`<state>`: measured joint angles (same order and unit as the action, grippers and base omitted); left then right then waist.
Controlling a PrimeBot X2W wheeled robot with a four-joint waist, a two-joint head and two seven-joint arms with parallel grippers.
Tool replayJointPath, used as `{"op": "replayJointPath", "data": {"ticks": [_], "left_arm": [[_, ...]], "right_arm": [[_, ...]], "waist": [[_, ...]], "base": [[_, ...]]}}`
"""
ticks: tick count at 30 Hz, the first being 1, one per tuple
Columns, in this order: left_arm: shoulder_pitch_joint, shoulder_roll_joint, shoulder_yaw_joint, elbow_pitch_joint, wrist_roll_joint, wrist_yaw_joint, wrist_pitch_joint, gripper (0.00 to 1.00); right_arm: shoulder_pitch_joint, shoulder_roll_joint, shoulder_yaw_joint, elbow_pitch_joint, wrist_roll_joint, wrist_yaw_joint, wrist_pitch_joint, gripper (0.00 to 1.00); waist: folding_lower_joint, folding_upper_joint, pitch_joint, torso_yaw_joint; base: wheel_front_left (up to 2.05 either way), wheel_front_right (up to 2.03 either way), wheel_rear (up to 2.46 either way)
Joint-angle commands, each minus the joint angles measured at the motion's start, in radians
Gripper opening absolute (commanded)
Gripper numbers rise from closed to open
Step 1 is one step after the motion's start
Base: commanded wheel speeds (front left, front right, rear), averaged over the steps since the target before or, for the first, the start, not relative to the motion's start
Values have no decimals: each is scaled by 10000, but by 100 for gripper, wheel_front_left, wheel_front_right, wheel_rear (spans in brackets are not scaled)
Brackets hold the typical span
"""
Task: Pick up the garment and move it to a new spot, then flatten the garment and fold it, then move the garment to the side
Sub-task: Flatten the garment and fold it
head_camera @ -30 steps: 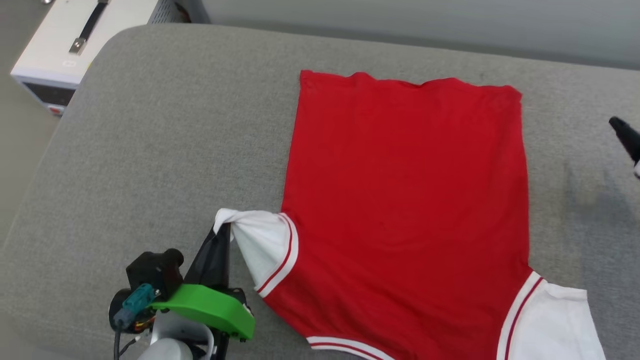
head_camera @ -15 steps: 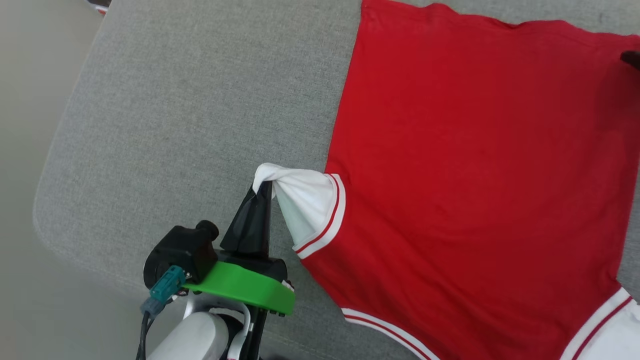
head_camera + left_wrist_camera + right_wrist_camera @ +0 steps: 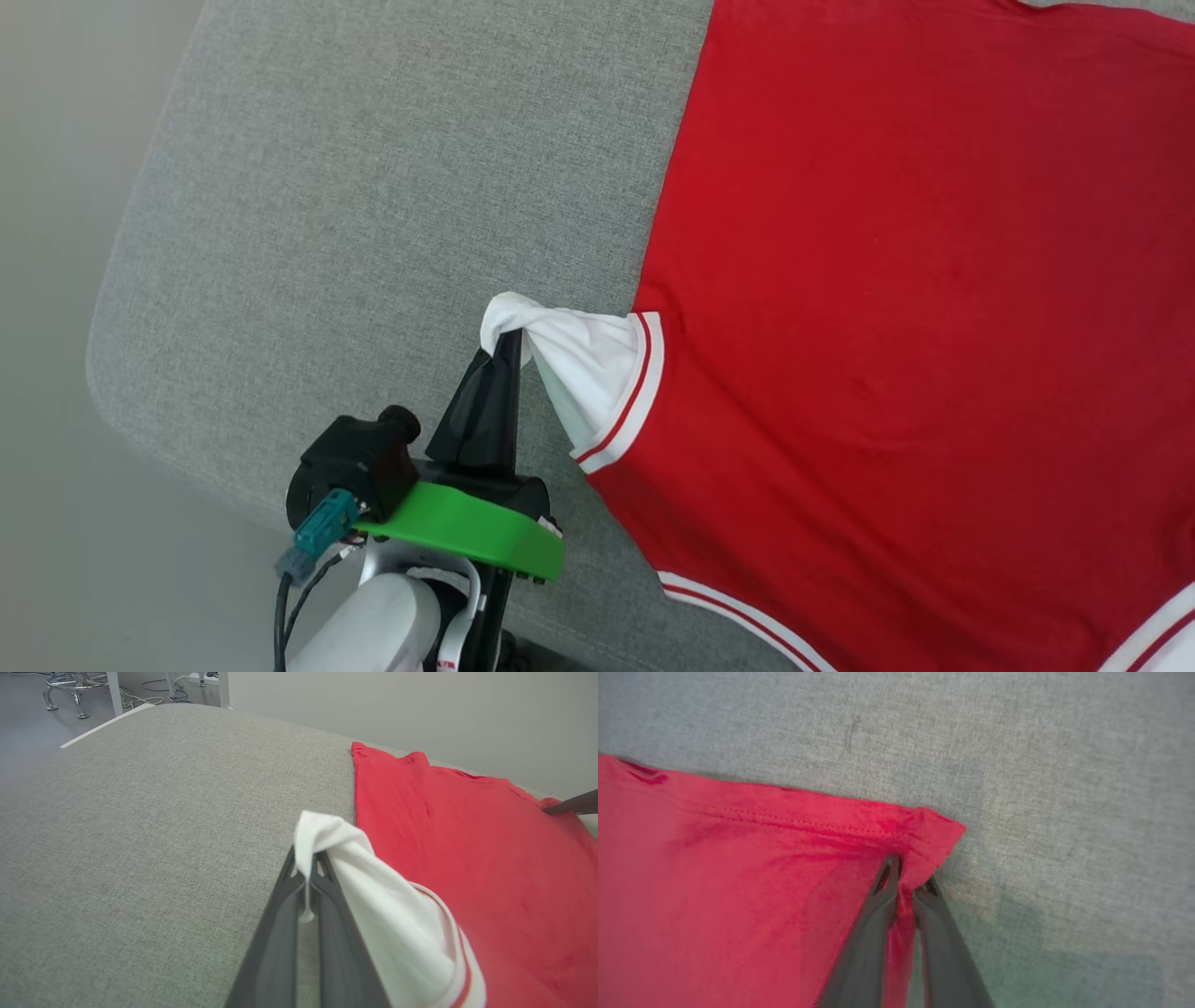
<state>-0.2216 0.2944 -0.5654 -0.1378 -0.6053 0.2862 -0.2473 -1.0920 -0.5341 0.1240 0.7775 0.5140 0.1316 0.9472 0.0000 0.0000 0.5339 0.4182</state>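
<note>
Showing the second grasp just made on the garment (image 3: 887, 327). A second ago the right gripper (image 3: 910, 872) stood wide open at the far right of the head view, clear of the cloth. Now, in the right wrist view, its two fingers have drawn nearly together on the hem corner (image 3: 938, 830), with a ridge of red fabric pinched between them. The head view has also shifted, which is camera motion; the garment itself lies as it did.

The left gripper (image 3: 509, 341) stays fully closed on the bunched end of the white sleeve (image 3: 588, 373), which is lifted off the surface and drawn to a point at the fingertips. The left wrist view confirms white cloth clamped between the fingers.

The garment lies spread on the grey fabric-covered worktop (image 3: 373, 233), a plain red face upward and no numerals showing. The striped trim is visible at the sleeve seam and the near edge.

Judged from this, the garment is now held at two points on opposite sides, sleeve and hem corner. The arms appear ready to lift or stretch it for flattening or a first fold. The narrow pinch at the hem may slip under tension.
</note>
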Motion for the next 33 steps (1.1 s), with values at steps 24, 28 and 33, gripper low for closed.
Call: {"op": "replayJointPath", "data": {"ticks": [24, 28, 33], "left_arm": [[962, 932, 857, 762, -633, 304, 554, 0], [1250, 1102, 1016, 841, -807, 419, 683, 0], [1657, 1323, 1217, 999, -1009, 540, 774, 0]], "right_arm": [[3527, -504, -337, -1483, 1206, -9, -1643, 0], [4680, -479, -695, -2024, 1430, -9, -2027, 0], [6256, -294, -1406, -2596, 1625, -9, -2413, 0]], "waist": [[0, 0, -2528, -2258], [0, 0, -2932, -2738], [0, 0, -3426, -3287]], "base": [[0, 0, 0], [0, 0, 0], [0, 0, 0]]}}
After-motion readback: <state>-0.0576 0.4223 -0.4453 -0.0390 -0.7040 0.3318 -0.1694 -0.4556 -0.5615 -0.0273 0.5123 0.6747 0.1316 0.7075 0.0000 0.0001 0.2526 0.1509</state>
